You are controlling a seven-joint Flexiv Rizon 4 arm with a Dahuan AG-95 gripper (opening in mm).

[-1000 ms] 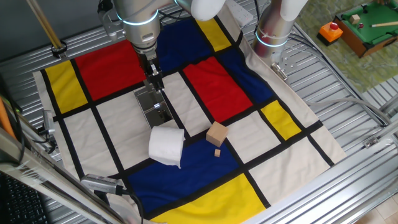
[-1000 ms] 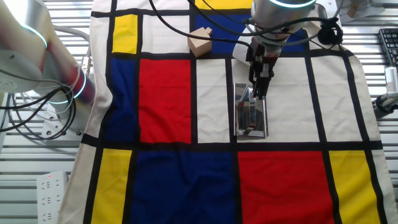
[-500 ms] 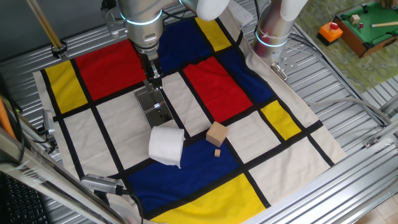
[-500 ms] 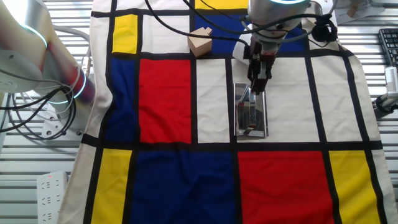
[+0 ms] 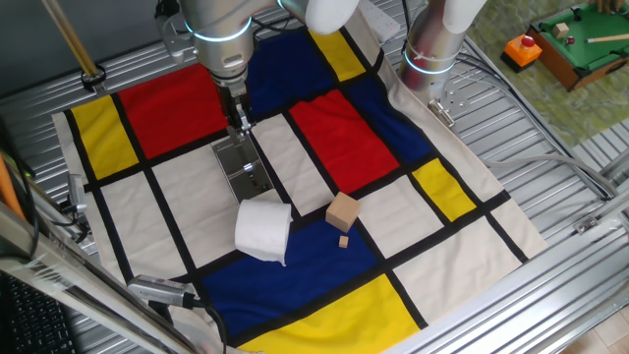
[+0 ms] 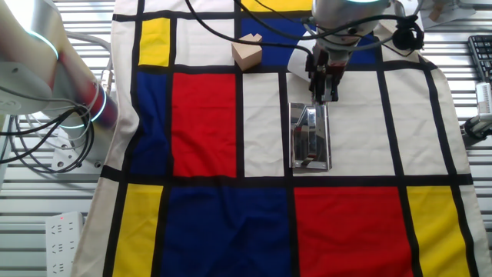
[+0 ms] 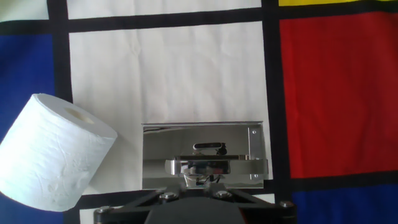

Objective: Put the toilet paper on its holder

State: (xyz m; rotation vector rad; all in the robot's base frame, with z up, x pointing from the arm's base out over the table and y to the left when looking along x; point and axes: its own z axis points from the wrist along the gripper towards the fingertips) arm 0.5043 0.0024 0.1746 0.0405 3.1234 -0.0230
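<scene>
The toilet paper (image 5: 262,229), a white roll, lies on its side on the cloth just in front of the holder (image 5: 243,169). In the hand view the roll (image 7: 56,152) lies left of the shiny plate (image 7: 202,152). The holder (image 6: 310,137) is a silver plate with a short upright piece, standing on a white square. My gripper (image 5: 239,118) hangs above the holder's far end (image 6: 323,91), its fingers close together and holding nothing. The fingertips show at the bottom of the hand view. The roll partly shows in the other fixed view.
A tan wooden cube (image 5: 342,210) and a small wooden piece (image 5: 344,241) lie right of the roll; the cube also shows in the other fixed view (image 6: 246,51). A second arm's base (image 5: 429,54) stands at the cloth's far edge. Metal slats surround the cloth.
My gripper has come down towards the holder's plate and now hangs a little lower above its end. The roll, the holder and the cube have not moved.
</scene>
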